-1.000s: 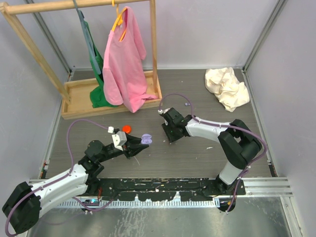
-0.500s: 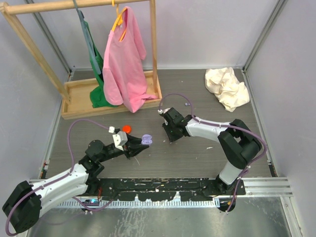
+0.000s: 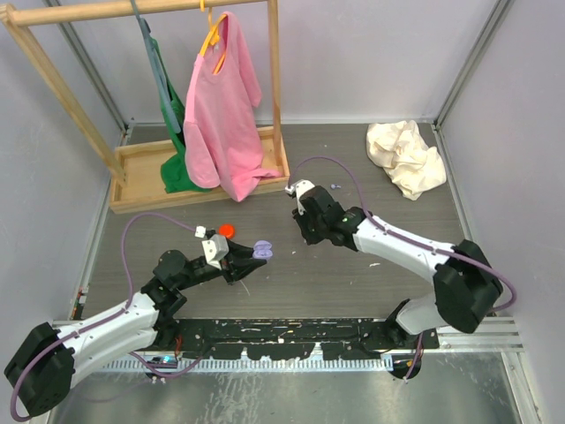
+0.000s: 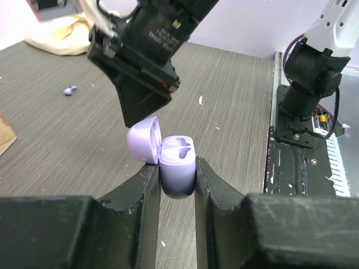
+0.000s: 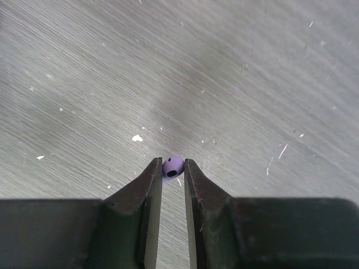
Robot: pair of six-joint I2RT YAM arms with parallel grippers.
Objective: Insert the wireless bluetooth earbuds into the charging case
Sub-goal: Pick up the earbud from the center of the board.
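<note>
Lilac earbud is now pinched in the right gripper, closed within the last second, over mid table; open charging case is held clenched by the left gripper, near left; insertion can follow

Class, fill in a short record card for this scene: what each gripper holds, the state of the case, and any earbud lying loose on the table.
left gripper: shut on the lilac case
case state: lid hinged open, both sockets look empty
right gripper: shut on a lilac earbud
loose earbud: lilac, lying on the table, away from the case
also on the table: small round red object
</note>
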